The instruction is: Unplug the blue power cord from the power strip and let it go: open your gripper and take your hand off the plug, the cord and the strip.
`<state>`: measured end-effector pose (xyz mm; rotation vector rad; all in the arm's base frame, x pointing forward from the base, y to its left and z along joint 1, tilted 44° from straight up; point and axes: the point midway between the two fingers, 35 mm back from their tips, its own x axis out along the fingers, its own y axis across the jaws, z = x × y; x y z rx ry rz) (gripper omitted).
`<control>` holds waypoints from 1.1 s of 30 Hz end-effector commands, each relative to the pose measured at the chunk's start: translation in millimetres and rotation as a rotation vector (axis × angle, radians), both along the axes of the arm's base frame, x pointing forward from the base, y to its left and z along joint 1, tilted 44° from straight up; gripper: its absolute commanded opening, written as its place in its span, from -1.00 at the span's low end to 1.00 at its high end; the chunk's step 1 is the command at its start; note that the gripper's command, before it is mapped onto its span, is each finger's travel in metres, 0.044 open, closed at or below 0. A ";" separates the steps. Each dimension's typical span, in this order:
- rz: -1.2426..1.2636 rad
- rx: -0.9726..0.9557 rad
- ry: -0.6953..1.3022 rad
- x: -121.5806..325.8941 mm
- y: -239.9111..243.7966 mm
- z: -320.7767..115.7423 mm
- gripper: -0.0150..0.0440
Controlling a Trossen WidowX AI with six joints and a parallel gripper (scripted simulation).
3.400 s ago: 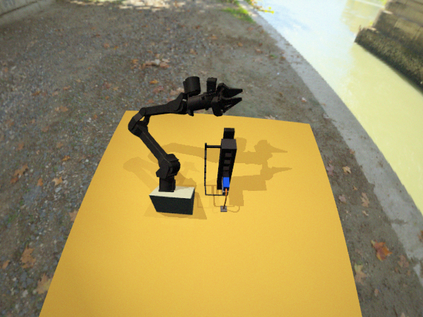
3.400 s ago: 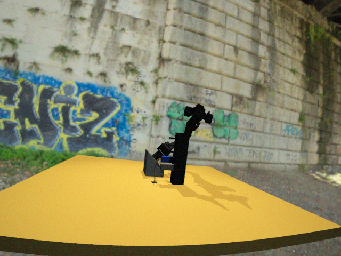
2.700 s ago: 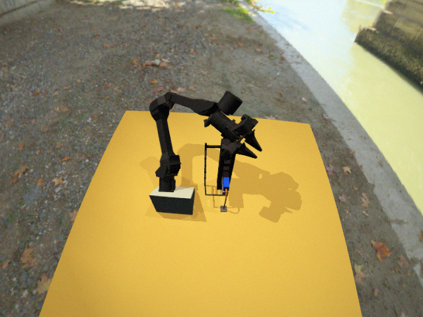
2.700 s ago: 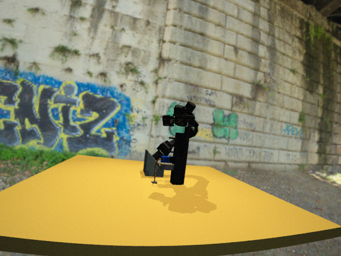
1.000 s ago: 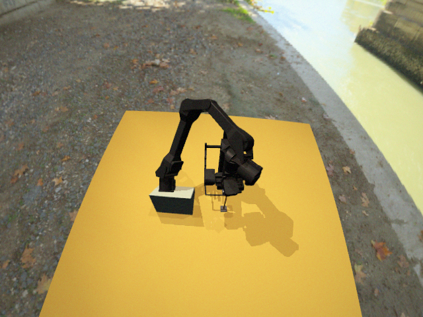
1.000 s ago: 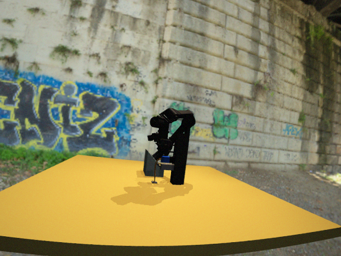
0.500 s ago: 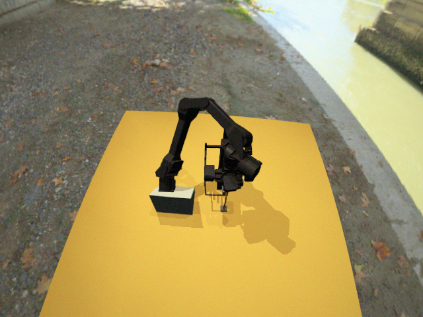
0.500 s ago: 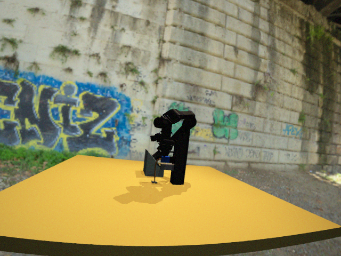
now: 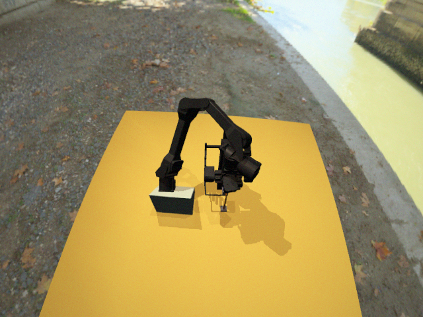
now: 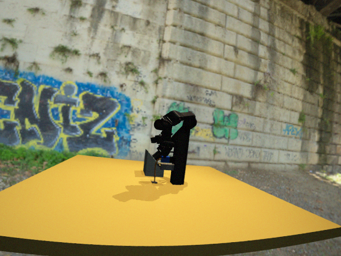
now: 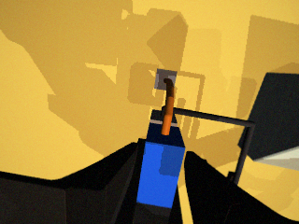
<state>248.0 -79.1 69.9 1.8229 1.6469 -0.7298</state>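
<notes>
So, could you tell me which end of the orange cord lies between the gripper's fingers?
The blue plug end; the other end meets the small grey block beyond.
</notes>
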 end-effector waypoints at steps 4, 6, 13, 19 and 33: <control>0.000 0.000 0.000 0.0 0.0 0.0 -0.31; 0.000 0.000 0.000 0.0 0.0 0.0 -0.35; 0.000 0.000 0.000 0.0 -0.2 -0.2 -0.49; 0.000 -0.001 0.000 0.6 -5.4 -4.5 -0.49; -0.002 -0.002 0.000 1.2 -22.6 -19.4 -0.49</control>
